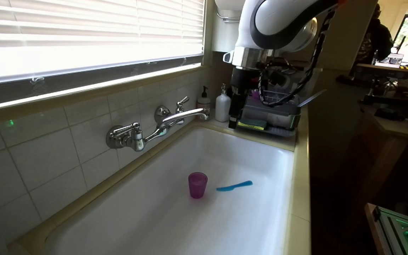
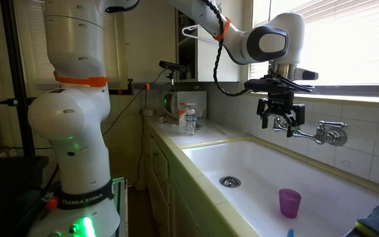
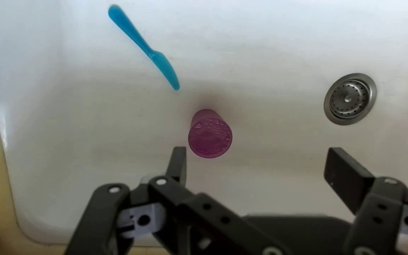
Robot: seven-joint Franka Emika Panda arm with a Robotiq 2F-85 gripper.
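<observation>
White sink [image 3: 278, 170]: cup [image 3: 210, 137] and knife [image 3: 149, 50]

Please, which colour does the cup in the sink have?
The cup is purple; it shows best in the wrist view, from above.

Harsh window backlight leaves your darker corners in deep shade.
In both exterior views you face blinds [image 1: 94, 39] blown out to white, while in an exterior view the lower cabinets [image 2: 164, 194] go dim and a green lamp [image 2: 88, 227] flares near the bottom edge. Highlights glint off the faucet [image 1: 182, 114]. Your wrist view shows the sink [image 3: 271, 46] brighter along the top, a soft pinkish shadow beside the cup [image 3: 209, 138], and slight blur on the claw's [image 3: 257, 156] lower parts.
</observation>
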